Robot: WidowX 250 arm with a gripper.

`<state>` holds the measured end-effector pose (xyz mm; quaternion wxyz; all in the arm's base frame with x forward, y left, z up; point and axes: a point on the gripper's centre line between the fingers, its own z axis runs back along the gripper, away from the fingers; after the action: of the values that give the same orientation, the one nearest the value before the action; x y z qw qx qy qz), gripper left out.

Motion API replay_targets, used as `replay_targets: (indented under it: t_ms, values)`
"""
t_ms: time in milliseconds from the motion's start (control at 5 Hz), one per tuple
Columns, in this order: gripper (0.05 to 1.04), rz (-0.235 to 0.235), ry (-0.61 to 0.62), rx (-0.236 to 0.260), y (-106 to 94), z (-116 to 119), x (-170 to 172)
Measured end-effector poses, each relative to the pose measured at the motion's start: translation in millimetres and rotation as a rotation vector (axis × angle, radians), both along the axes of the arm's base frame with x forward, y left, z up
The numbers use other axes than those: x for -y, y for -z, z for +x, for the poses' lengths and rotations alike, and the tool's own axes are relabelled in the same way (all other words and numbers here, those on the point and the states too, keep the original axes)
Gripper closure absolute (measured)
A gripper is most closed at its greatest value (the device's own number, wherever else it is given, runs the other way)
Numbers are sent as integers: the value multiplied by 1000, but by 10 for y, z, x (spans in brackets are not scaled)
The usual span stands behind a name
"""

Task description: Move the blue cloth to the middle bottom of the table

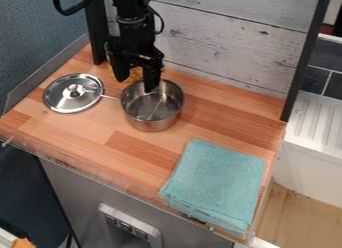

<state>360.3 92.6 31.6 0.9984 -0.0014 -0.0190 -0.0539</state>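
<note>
Observed: whitewashed plank wall [224, 44] behind wooden table [127, 142]; blue textured wall [33, 37] at left; dark tiles [320, 82] at right.

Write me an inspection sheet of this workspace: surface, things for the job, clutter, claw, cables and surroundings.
Surface: wooden table, with visible grain and planks.
Job's things: blue cloth, folded flat in the near right corner, not yet at the middle bottom.
Clutter: metal pot towards the back; round lid left of it; a yellowish item, partly hidden behind the claw.
Claw: open, at the pot's back edge.
Cables: black cable looping at upper left.
Surroundings: whitish plank wall behind; white ridged drainer at right.
</note>
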Motion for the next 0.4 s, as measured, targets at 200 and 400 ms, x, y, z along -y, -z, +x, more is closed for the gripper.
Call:
replay_targets:
  t_ms: [200, 400]
  values:
    - [82, -9, -5, -40, 138, -47, 16]
    - [82, 16, 38, -56, 118, -41, 194]
